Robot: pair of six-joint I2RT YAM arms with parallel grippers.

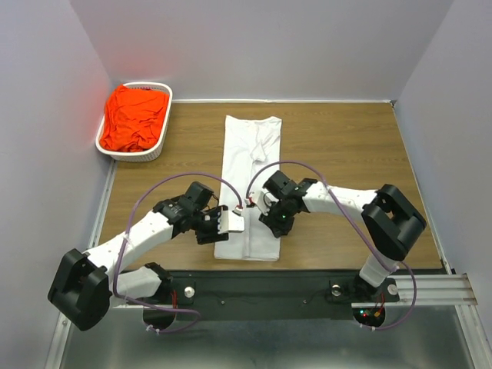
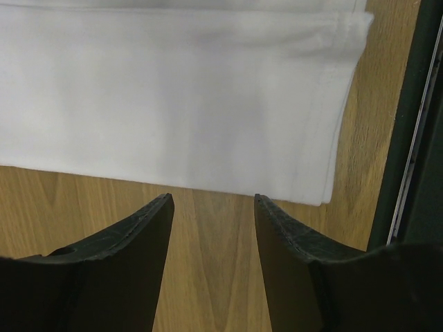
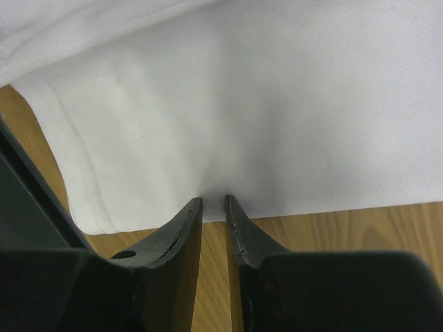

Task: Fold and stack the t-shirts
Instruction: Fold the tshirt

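Observation:
The white t-shirt lies folded lengthwise into a long strip down the middle of the table. My left gripper is at its left edge near the hem. In the left wrist view that gripper is open over bare wood, with the white t-shirt just past its tips. My right gripper is at the strip's right edge. In the right wrist view it is nearly shut at that edge, and the white t-shirt puckers at the tips. The orange-red t-shirt lies crumpled in the basket.
The white slotted basket stands at the back left corner of the wooden table. A black rail runs along the near edge just below the shirt's hem. Grey walls close in the left, back and right sides.

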